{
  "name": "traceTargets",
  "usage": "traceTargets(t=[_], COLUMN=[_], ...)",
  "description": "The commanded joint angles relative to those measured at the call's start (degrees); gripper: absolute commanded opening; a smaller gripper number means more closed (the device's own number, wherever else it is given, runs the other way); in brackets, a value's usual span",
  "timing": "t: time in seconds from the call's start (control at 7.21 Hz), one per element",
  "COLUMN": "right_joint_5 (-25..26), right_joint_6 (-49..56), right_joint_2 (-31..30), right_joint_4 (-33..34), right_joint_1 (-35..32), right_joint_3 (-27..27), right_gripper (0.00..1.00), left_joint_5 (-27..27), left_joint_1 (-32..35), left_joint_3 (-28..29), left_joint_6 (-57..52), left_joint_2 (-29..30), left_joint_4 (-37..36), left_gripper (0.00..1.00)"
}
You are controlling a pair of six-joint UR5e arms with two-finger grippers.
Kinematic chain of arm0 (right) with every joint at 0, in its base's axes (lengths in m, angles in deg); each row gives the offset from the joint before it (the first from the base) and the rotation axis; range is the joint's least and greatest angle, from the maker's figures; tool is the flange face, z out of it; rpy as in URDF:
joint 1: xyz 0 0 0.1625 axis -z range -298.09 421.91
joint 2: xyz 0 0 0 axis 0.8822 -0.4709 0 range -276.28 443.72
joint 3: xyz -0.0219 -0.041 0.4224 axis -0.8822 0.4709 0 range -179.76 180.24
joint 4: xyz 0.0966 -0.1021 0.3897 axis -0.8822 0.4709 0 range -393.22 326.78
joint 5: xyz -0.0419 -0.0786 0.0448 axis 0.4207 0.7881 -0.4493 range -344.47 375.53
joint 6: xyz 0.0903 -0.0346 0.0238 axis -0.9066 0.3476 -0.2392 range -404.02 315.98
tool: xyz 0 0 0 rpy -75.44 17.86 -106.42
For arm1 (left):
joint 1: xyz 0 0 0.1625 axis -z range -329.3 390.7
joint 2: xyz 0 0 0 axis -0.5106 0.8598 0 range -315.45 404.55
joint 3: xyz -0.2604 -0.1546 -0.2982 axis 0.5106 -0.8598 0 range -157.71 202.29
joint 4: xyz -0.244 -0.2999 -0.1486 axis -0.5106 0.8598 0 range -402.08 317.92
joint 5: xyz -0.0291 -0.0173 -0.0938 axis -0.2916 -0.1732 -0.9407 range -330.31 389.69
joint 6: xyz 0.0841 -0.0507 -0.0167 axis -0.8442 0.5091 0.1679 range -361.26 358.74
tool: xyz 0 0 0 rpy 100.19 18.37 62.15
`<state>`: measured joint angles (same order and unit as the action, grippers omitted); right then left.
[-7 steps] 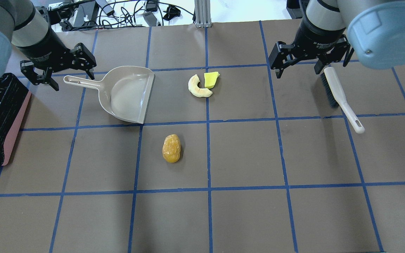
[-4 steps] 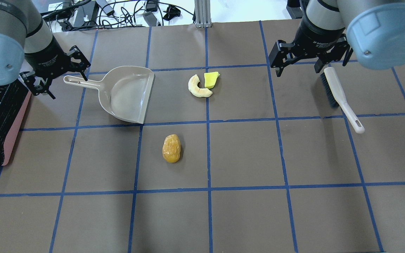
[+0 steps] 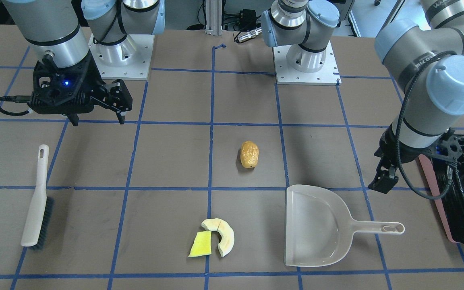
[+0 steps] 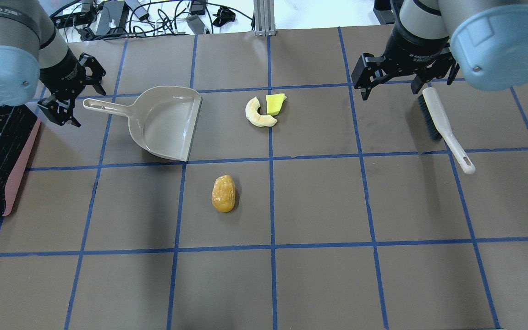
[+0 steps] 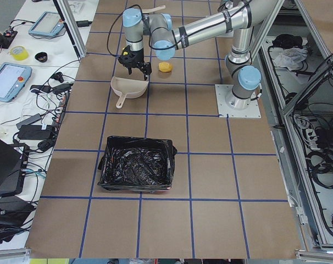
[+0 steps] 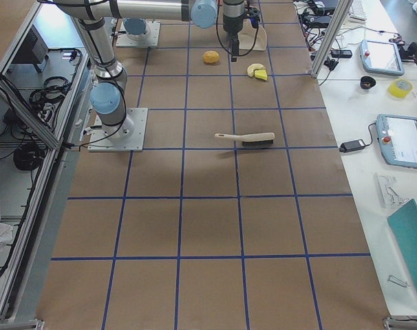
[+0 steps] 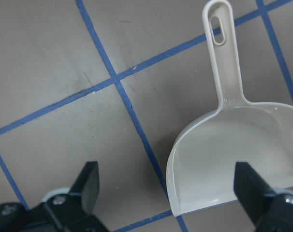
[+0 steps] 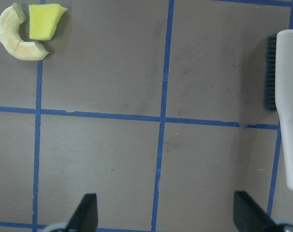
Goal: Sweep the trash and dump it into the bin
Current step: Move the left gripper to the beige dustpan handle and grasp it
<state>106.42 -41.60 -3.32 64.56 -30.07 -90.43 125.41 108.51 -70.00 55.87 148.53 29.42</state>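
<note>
Over the last second the left tool (image 4: pixel 85 103) had turned about its wrist and shifted over the end of the dustpan (image 4: pixel 167 123) handle, its fingers spread wide on either side and holding nothing. The right tool (image 4: pixel 390 91) had barely moved; it hung spread and empty just beside the head of the brush (image 4: pixel 442 123). Nothing on the tabletop (image 4: pixel 319 201) had shifted. The lump (image 4: pixel 223 194) lay apart from the others, while the rind (image 4: pixel 257 114) and wedge (image 4: pixel 275 104) touched each other near the dustpan's mouth. The bin (image 4: pixel 19 165) stood at the robot's left. That suggested pick-up of both implements was imminent and sweeping had not begun.

White print ringed the left arm's upper link, but it was probably too small and cropped to read.
</note>
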Motion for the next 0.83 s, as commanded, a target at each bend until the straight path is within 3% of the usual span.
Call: traceTargets(t=[0.0,0.14,0.42,0.69], right_joint_5=[-0.01,-0.27,-0.45,-0.71], right_joint_6=[1.61,2.06,6.95,13.98], right_joint_2=[1.33,1.43,2.39,3.36], right_joint_4=[-0.57,-0.32,-0.4,0.29], right_joint_1=[0.66,1.1,6.08,10.66], right_joint_3=[-0.2,-0.21,-0.38,-3.26], right_gripper=[1.0,1.0,1.0,1.0], left_joint_5=[-0.71,-0.36,2.17,2.8], left_joint_1=[-0.11,-0.11,-0.9,-1.34], left_joint_3=[4.73,6.15,5.64,7.21], left_joint_6=[13.64,18.67,18.99,17.16], left_joint_2=[4.63,6.39,10.52,14.04], left_joint_4=[-1.27,-1.8,-11.43,-12.27], left_gripper=[1.0,1.0,1.0,0.97])
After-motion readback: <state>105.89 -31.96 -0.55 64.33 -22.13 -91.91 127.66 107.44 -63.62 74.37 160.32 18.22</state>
